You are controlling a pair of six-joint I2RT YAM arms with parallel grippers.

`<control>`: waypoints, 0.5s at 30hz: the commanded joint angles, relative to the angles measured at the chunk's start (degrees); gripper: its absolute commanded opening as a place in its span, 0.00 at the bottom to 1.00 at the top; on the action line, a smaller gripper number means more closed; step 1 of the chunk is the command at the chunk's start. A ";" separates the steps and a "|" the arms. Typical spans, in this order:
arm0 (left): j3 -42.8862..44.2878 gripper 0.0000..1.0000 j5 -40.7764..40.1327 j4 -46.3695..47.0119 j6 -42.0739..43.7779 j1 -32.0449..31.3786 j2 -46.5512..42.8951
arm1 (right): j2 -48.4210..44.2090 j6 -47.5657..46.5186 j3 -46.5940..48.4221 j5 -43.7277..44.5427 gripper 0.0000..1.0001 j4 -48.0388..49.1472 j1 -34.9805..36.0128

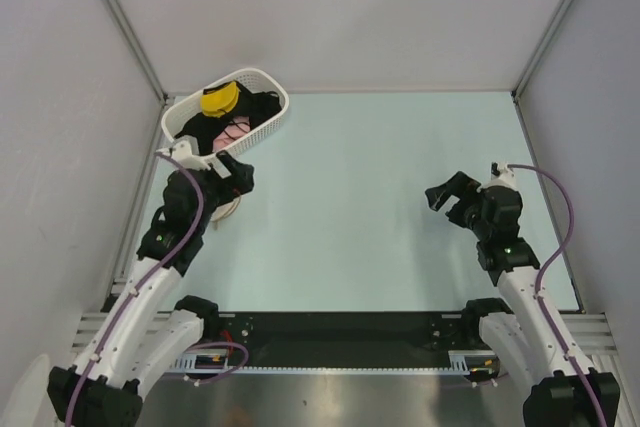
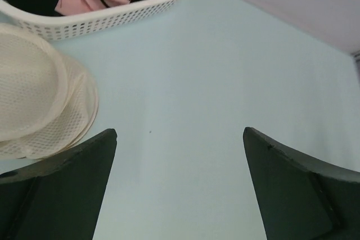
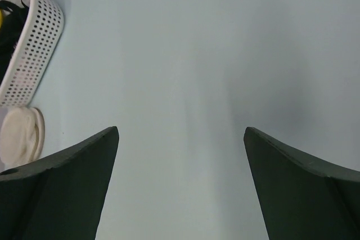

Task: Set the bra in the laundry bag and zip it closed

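bra (image 1: 220, 99) atop garments (image 1: 258, 107) in basket (image 1: 274, 120) | laundry bag (image 2: 34, 99) beside, maybe closed | left claw (image 2: 180, 132), right claw (image 3: 180, 130) wide

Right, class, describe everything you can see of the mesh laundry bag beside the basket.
The laundry bag is a round cream-white pod of fine mesh, its two domes stacked with rims layered at one edge. It lies on the pale table, close beside the white slotted basket; contact there is unclear. Nothing grips it, and no zip shows.
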 commanded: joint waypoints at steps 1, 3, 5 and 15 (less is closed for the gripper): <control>7.10 1.00 3.03 -7.97 5.76 1.22 11.49 | -0.18 -7.86 4.17 -4.90 1.00 -6.55 -0.49; 14.45 1.00 1.54 -15.26 7.87 1.39 18.28 | -0.62 -7.79 4.61 -6.93 1.00 -7.61 -0.40; 19.75 1.00 -1.25 -22.10 10.15 1.66 29.53 | -1.24 -7.79 4.61 -8.87 1.00 -8.13 -0.40; 34.27 0.75 -7.61 -25.48 14.20 5.35 53.97 | -2.73 -7.35 4.35 -11.77 1.00 -9.01 -0.31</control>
